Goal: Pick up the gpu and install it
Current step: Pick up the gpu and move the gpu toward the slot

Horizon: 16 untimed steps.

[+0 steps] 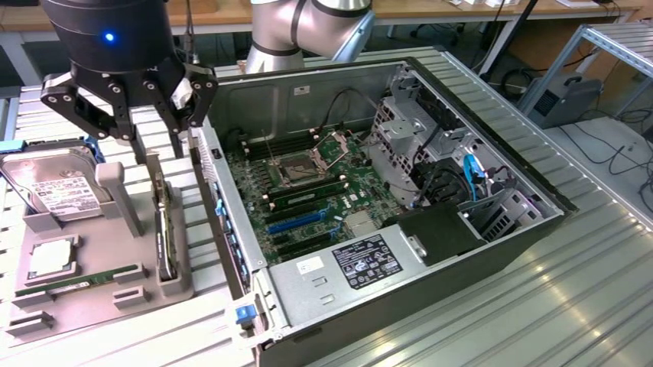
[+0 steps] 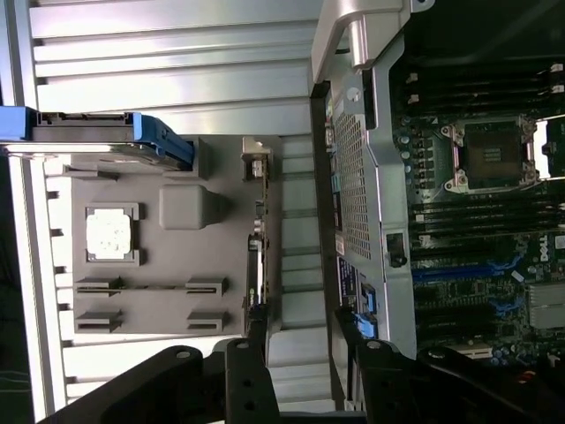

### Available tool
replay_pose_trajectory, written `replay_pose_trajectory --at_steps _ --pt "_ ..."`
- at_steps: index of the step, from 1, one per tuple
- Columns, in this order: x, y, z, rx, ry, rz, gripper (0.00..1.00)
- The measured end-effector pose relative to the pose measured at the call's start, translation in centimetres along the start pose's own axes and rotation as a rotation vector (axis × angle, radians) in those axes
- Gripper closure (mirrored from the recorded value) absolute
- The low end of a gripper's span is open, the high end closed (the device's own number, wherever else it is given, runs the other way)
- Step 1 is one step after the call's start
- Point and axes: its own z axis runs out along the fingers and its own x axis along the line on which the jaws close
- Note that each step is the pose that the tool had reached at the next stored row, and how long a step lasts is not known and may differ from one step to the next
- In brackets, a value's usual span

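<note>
While hovering over gray holder (image 1: pixel 102 248), shows end effector (image 1: pixel 158 141) w/ fingers (image 1: pixel 125 126) spread apart, gripping nothing. Just below fingertips, gpu (image 1: pixel 164 229) upright on edge in holder slot, on tabletop (image 1: pixel 459 321) at exterior view's left of open PC case (image 1: pixel 296 84).

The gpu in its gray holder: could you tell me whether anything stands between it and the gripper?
Nothing visible does: the gripper hangs open just above the top edge of the gpu; the holder post stands beside it, not between.
</note>
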Motion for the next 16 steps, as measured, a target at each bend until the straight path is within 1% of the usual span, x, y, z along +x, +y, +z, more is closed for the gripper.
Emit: replay_pose_trajectory --at_steps 5,9,16 --pt "0.4 -0.05 0.46 -0.0001 0.0000 0.000 0.58" --pt "0.9 -0.11 0.88 -0.0001 0.0000 0.000 0.58" --pt "1.5 -0.17 1.19 -0.0001 -0.0001 0.000 0.58"
